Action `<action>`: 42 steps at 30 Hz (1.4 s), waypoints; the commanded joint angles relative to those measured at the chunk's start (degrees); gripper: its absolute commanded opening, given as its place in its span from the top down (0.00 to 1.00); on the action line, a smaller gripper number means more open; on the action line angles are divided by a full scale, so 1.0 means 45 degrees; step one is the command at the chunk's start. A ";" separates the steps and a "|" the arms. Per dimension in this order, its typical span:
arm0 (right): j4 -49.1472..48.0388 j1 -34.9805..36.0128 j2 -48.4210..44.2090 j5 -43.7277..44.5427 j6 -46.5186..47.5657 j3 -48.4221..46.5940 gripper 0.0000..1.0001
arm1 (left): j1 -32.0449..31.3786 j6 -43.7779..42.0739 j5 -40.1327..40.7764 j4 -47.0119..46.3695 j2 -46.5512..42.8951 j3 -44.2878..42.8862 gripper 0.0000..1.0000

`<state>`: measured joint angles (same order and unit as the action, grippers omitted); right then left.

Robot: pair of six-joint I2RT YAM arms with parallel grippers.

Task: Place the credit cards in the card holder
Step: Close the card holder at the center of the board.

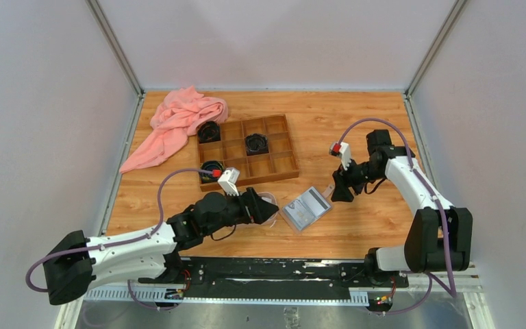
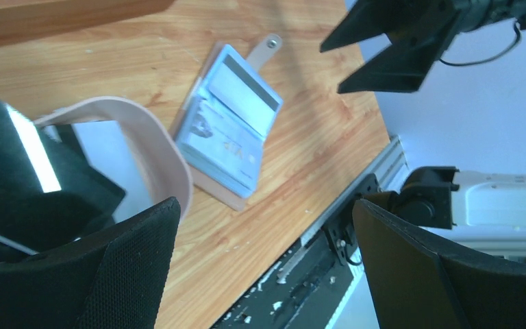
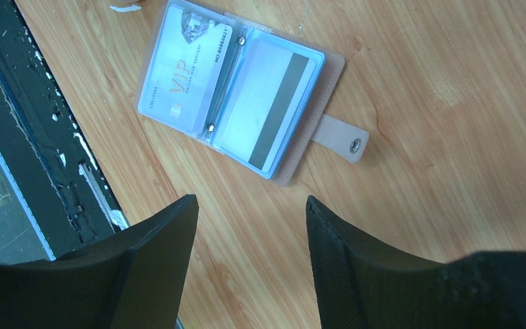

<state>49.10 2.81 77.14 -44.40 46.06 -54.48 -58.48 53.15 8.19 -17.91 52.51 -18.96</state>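
The surface (image 1: 356, 130) is a light orange wood-grain board. Plain pale walls (image 1: 274, 41) close it in on three sides, and metal posts (image 1: 116, 48) rise at the back corners. A black rail (image 1: 274, 274) runs along the near edge, where both arms are bolted.

At the back left a pink cloth (image 1: 178, 123) lies crumpled, just beside a brown box (image 1: 246, 147) of square compartments. Three of the compartments hold black coils (image 1: 256, 143).

The holder (image 3: 240, 89) lies open and flat near the front middle of the surface, between the two claws, with its clear sleeves facing up. One sleeve holds a white card (image 3: 181, 72) marked VIP. The other holds a pale card (image 3: 267, 110) with a dark stripe. Its tan strap (image 3: 342, 137), with a snap, sticks out flat on the wood on the side nearer the right claw.

Just left of the holder sits a pink-rimmed tray (image 2: 157, 144), apart from it. Black cards (image 2: 20, 178) lie inside the tray, partly cut off in the left wrist view.

The left claw (image 2: 266, 212) hangs well above the tray's rim with its jaws spread wide and nothing between them. The right claw (image 3: 251, 202) hovers above bare wood just right of the holder. Its jaws are partly apart and empty.
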 commanded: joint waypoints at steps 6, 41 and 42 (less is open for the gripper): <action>0.0202 -0.0528 -0.0002 -0.0397 -0.0565 -0.0367 0.37 | -0.1460 -0.0528 0.0098 -0.0296 0.1757 -0.1481 0.00; 0.0207 -0.1112 0.4359 -0.1284 -0.1970 -0.0946 0.46 | -0.3467 0.0744 0.2411 -0.0267 0.7909 -0.4135 0.29; 0.0202 -0.1044 0.4466 -0.1275 -0.1998 -0.0936 0.46 | -0.3467 0.0721 0.2445 -0.0276 0.7951 -0.4154 0.31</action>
<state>48.82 -2.98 96.09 -48.64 38.28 -57.65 -73.65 56.38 16.16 -18.33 87.22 -36.03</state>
